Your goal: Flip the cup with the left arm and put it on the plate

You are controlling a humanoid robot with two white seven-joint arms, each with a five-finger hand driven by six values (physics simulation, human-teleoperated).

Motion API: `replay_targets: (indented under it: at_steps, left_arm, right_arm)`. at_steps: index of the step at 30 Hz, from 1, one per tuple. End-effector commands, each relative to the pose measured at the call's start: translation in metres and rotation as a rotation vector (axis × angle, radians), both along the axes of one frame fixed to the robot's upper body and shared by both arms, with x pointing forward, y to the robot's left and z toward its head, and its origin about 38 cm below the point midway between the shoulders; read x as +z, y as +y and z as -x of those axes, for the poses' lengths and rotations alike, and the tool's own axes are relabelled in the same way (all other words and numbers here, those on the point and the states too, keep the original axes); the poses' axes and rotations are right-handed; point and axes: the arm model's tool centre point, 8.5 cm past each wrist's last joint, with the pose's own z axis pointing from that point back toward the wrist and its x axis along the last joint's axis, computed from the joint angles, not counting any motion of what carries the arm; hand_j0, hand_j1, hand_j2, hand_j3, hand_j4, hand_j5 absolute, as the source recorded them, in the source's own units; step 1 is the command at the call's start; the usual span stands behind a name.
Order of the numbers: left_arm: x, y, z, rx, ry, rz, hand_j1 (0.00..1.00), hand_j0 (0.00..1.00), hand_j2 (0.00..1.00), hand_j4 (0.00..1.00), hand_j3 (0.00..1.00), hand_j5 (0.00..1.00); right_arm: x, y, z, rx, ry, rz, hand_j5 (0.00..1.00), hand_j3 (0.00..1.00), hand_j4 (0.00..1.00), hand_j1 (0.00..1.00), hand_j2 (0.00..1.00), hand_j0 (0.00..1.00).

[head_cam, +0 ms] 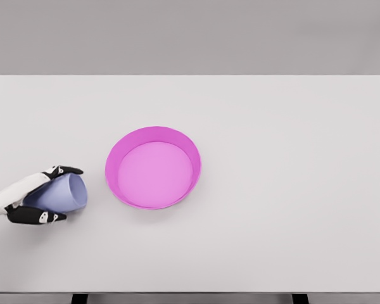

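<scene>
A pale blue cup [62, 194] lies tipped on its side at the lower left of the white table, its wider end pointing right toward the plate. My left hand [35, 193] comes in from the left edge and is shut on the cup, with black fingers [63, 170] over its top and the thumb under it. The pink plate [191, 152] sits near the table's middle, a short gap to the right of the cup. It holds nothing.
The white table [291, 126] spans the whole view, with its front edge near the bottom and a grey wall behind.
</scene>
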Motion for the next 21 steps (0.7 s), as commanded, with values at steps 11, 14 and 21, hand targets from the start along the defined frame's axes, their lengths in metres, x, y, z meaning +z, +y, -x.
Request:
replay_targets:
  at_steps: [11, 14, 21]
  left_arm:
    - [0.02, -0.039, -0.015, -0.045, -0.218, 0.265, 0.69, 0.69, 0.69, 0.69, 0.69, 0.69]
    - [0.017, -0.058, -0.02, -0.069, -0.205, 0.343, 0.69, 0.69, 0.69, 0.69, 0.69, 0.69]
    - [0.024, -0.084, -0.031, -0.1, -0.25, 0.436, 0.69, 0.69, 0.69, 0.69, 0.69, 0.69]
  right_arm:
    - [0.0, 0.0, 0.0, 0.0, -0.001, 0.0, 1.0, 1.0, 1.0, 1.0, 1.0, 1.0]
    - [0.0, 0.0, 0.0, 0.0, 0.001, 0.0, 1.0, 1.0, 1.0, 1.0, 1.0, 1.0]
    - [0.0, 0.0, 0.0, 0.0, -0.001, 0.0, 1.0, 1.0, 1.0, 1.0, 1.0, 1.0]
